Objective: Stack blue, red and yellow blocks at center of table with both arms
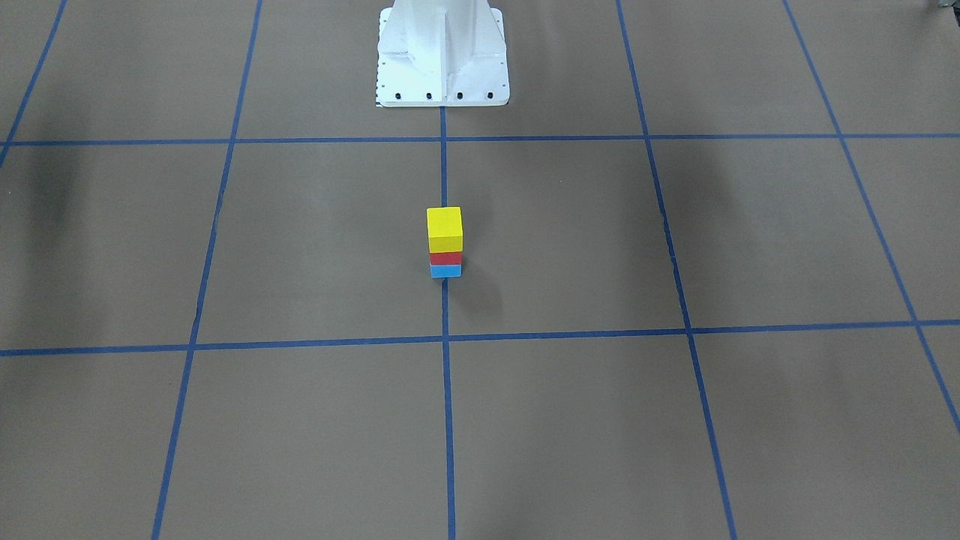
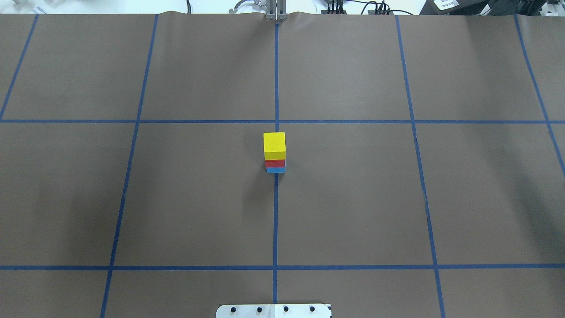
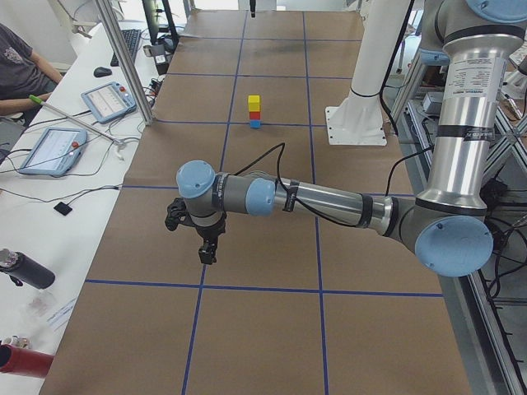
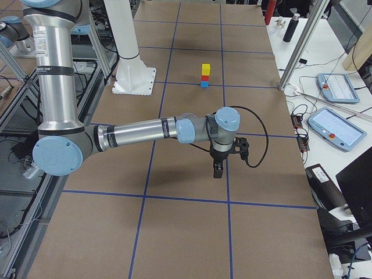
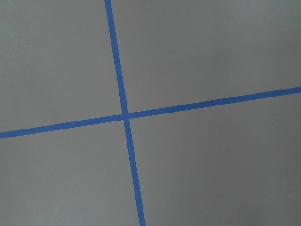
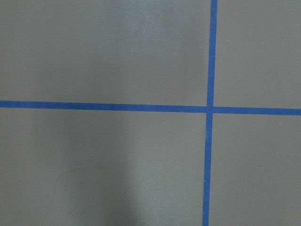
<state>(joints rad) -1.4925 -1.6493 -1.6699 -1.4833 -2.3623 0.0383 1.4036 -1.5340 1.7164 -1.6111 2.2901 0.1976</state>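
Observation:
The three blocks stand as one upright stack on the centre tape line of the table (image 1: 300, 240). The yellow block (image 1: 444, 229) is on top, the red block (image 1: 445, 259) in the middle, and the blue block (image 1: 445, 271) at the bottom. Nothing touches the stack. My left gripper (image 3: 206, 251) hangs over the table far from the stack, seen only in the exterior left view. My right gripper (image 4: 218, 170) hangs likewise at the other end, seen in the exterior right view and at the top edge of the exterior left view. I cannot tell whether either is open or shut. Both wrist views show only bare table and tape crossings.
The white pedestal (image 1: 442, 60) stands behind the stack. Along the table's far side runs a white bench with tablets (image 3: 53, 150), cables, bottles (image 4: 293, 26) and metal posts (image 3: 123, 62). A seated person (image 3: 18, 70) is at that bench.

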